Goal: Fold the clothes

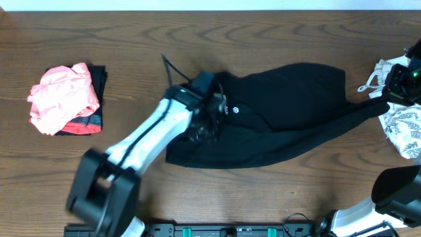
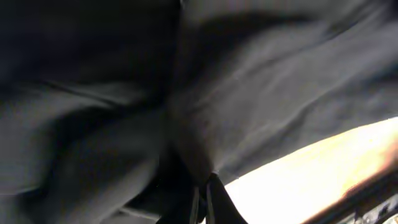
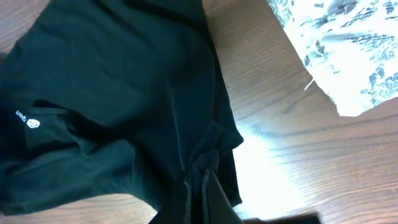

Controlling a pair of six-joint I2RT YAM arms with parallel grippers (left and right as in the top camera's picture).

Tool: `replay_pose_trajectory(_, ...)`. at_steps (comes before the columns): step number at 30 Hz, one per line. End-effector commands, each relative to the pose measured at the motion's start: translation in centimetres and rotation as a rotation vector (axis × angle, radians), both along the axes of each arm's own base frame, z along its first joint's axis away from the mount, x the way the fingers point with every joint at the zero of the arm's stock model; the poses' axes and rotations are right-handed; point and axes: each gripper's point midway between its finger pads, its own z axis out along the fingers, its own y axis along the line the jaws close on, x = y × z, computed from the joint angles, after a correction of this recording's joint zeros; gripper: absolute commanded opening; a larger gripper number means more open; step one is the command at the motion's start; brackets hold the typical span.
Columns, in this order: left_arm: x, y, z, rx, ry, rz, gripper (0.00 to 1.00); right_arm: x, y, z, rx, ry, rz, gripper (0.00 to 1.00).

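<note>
- Your left gripper [image 2: 208,194] is closed, its fingers pinching a fold of the black garment [image 2: 249,93]. Dark cloth fills nearly all of the left wrist view.
- From overhead, that left gripper [image 1: 208,117] sits on the garment's left end, with your white left arm [image 1: 148,135] reaching in from the lower left.
- Your right gripper [image 3: 200,182] is also clamped shut on the black garment [image 3: 124,74], bunching a narrow edge of it well above the table [image 3: 280,162].
- Overhead, the right gripper [image 1: 392,91] is at the far right edge and holds the tapered right tip of the cloth.
- The black garment [image 1: 289,125] lies spread across the middle of the table [image 1: 131,39], stretched between your two grippers.
- A small white logo print [image 1: 233,110] shows close to the left gripper. The right wrist camera catches it too [image 3: 32,122], with tiny lettering beside it that you cannot read.
- The white leaf-patterned garment [image 1: 402,125] lies at the right edge, near the black tip.
- The coral-pink garment [image 1: 62,99] lies crumpled at far left, well apart, on a dark piece with a red band [image 1: 89,123].
</note>
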Motion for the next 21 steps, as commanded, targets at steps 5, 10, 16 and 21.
replay_pose_trajectory(5, 5.7, 6.9, 14.9, -0.002, -0.502, 0.224, 0.06, 1.1, 0.3, 1.2, 0.01, -0.084, 0.028, 0.01)
replay_pose_trajectory(10, 6.6, 11.5, 19.4, -0.024, -0.64, 0.356, 0.06, 2.3, 0.9, 2.4, 0.03, -0.171, 0.05, 0.01)
replay_pose_trajectory(16, 6.2, 12.6, 20.2, -0.061, -0.641, 0.382, 0.06, 2.6, 1.1, 4.7, 0.008, -0.27, 0.063, 0.01)
replay_pose_trajectory(21, 5.5, 9.5, 17.1, -0.12, -0.485, 0.291, 0.06, 2.2, 1.3, 4.7, 0.013, -0.261, 0.062, 0.01)
